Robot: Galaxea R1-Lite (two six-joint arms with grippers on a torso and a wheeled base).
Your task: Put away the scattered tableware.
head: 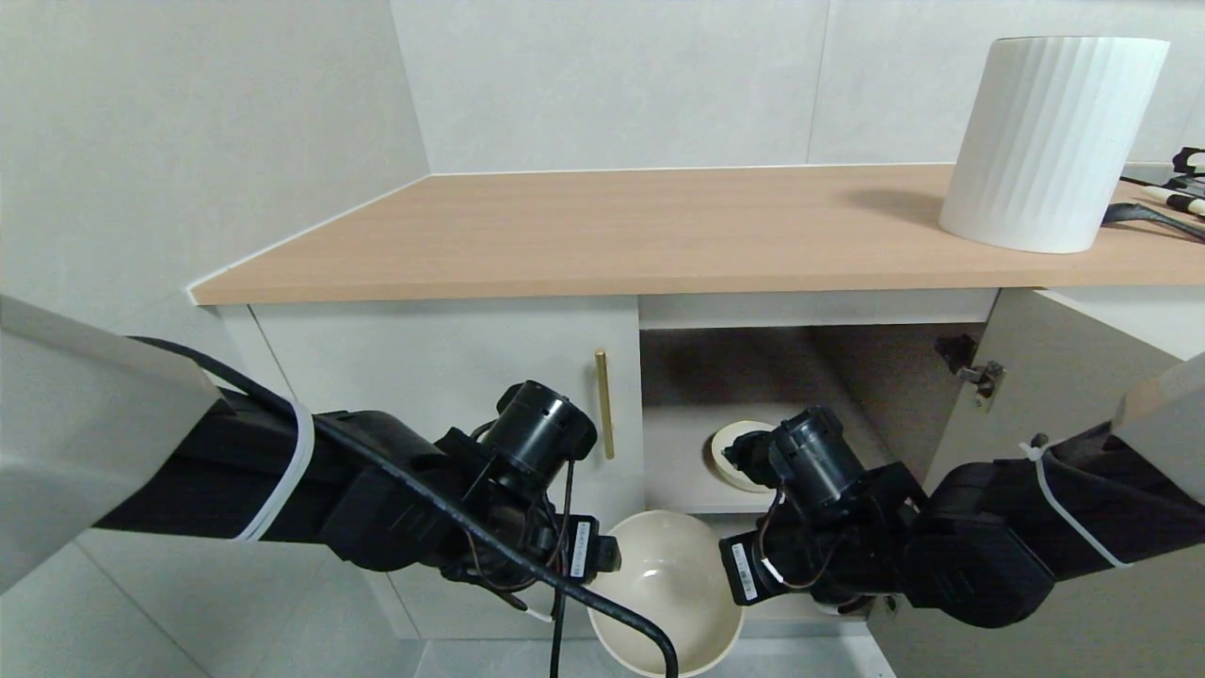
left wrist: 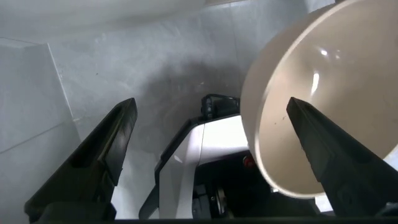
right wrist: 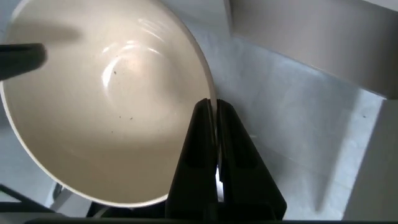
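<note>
I count one glossy cream ceramic bowl (head: 670, 603), one small cream round dish (head: 727, 460) and one tall white ribbed cylindrical container (head: 1050, 141).

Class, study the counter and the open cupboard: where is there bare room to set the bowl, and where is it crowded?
Free: the counter from the left wall to the white container; the cupboard shelf between the closed door and the small dish. Crowded: the counter's right end, with utensils beside the container; the cupboard mouth, where the bowl hangs.
</note>
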